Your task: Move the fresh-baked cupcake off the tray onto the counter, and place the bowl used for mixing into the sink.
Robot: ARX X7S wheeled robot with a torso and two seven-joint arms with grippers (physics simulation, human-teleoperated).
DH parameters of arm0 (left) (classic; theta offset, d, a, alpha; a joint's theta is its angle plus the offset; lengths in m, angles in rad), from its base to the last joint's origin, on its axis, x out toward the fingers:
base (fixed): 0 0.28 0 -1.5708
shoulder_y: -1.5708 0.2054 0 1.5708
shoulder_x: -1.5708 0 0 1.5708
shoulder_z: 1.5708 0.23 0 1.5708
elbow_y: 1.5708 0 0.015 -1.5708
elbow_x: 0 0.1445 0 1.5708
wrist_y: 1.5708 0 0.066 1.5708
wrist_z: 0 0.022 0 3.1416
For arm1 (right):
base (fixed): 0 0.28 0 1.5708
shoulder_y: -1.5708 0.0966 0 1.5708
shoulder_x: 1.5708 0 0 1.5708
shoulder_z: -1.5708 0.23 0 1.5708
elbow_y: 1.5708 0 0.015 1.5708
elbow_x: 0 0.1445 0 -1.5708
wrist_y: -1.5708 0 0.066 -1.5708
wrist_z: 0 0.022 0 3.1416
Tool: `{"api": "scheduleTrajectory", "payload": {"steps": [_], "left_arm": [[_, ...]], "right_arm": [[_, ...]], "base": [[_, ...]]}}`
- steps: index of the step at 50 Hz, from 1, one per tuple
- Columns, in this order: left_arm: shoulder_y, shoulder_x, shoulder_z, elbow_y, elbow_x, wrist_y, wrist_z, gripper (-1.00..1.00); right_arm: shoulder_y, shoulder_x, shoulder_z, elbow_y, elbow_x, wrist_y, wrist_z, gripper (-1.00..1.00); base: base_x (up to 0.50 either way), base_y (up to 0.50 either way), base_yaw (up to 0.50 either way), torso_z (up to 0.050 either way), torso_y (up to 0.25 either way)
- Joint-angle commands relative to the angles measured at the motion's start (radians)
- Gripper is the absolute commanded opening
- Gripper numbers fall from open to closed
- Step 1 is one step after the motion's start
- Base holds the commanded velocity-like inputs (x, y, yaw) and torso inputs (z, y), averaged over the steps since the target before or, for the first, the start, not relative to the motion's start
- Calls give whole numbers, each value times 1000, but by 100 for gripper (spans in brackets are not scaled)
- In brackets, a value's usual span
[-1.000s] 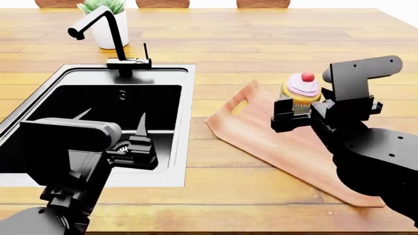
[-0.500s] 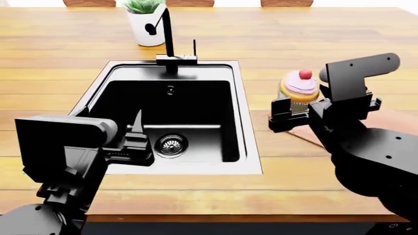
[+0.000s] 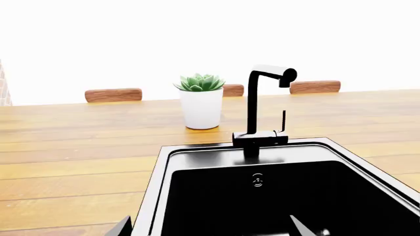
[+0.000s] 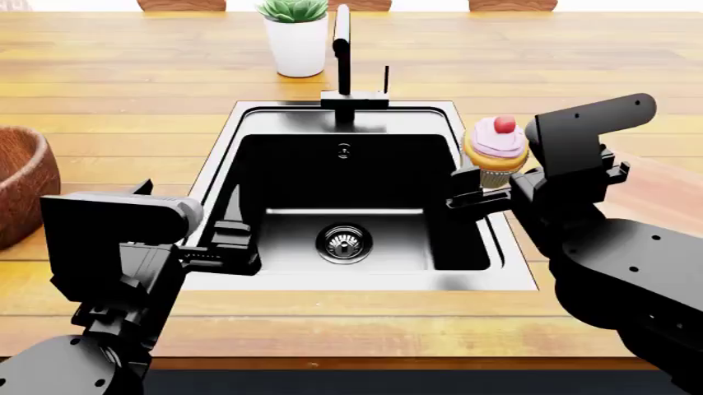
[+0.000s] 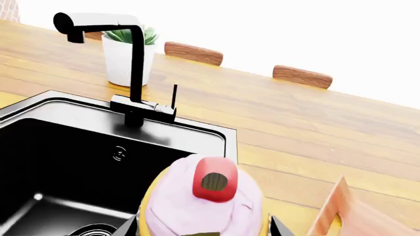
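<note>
Gripping the cupcake [image 4: 496, 153] by its yellow wrapper, the right claw [image 4: 483, 191] holds it aloft over the right rim of the sink [image 4: 363, 281], clear of the counter [image 4: 132, 74]. The tray [image 5: 341, 216] shows only as a corner to the right. The left claw [image 4: 225, 239] hangs spread and empty above the sink's left edge. The bowl [image 4: 20, 185] sits on the counter at the far left, well apart from both claws. A potted plant [image 4: 296, 33] stands behind the faucet [image 4: 346, 66].

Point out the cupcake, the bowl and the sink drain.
cupcake [image 4: 496, 146], head view, pink frosting.
bowl [image 4: 20, 185], head view, outer wall at the left edge.
sink drain [image 4: 344, 242], head view, centre of the strainer.
</note>
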Motion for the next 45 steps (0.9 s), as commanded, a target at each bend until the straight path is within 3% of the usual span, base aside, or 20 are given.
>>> {"api": "scheduleTrajectory", "payload": {"steps": [1,29,45], "left_arm": [[0,-2,7,-9,8,8,3,100],[16,-10,14,-16,25,33,6,100],[28,-14,17,-24,34,52,14,100]], "right_arm": [[5,-2,-15,1,-47,-5,-37,-100],[10,-6,-48,-13,-78,-16,-69,-100],[16,-11,-64,-15,-91,-14,-74,-100]], "base": [[23,273,0,0,0],[74,253,0,0,0],[93,467,0,0,0]]}}
